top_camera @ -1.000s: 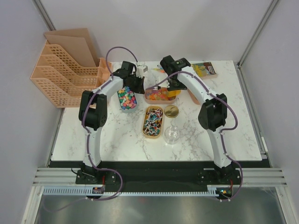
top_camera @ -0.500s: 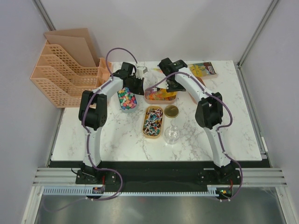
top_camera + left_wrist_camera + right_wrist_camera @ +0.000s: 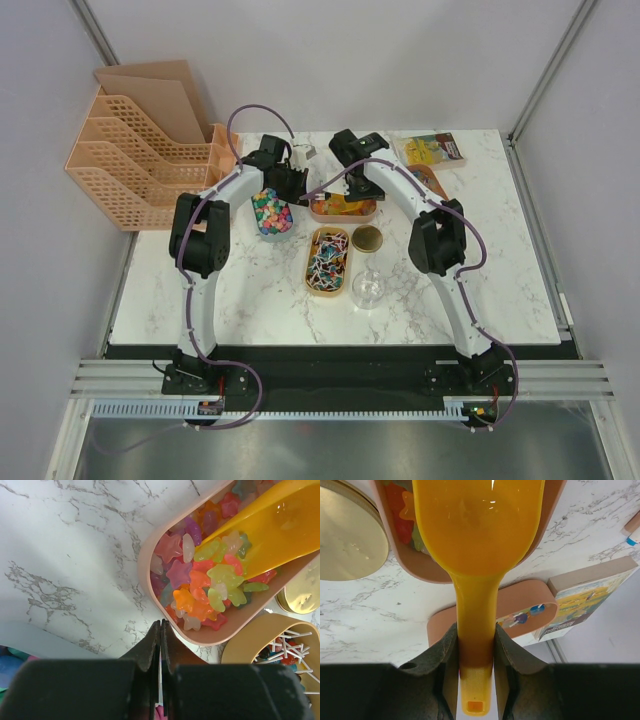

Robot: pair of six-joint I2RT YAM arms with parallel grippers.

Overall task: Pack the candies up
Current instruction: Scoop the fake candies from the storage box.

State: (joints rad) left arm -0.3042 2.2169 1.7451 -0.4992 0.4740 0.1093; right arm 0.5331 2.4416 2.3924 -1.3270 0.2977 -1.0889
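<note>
Right pincer [image 3: 475, 632] clamps the handle of the yellow scoop [image 3: 477, 525]. Its bowl lies just ahead of the pincer, in the pink tray [image 3: 148, 555] among the candies [image 3: 210, 585]. Left pincer [image 3: 160, 630] is fully closed, just short of the tray's rim; holding anything, can't tell. Risk: the handle twists in my grip on lifting, the scoop tips, candies spill onto the table [image 3: 60, 545]. A hard push could shove the tray.

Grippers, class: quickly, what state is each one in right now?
Left gripper: closed, jaws pressed together.
Right gripper: closed on the handle of the yellow scoop.
</note>
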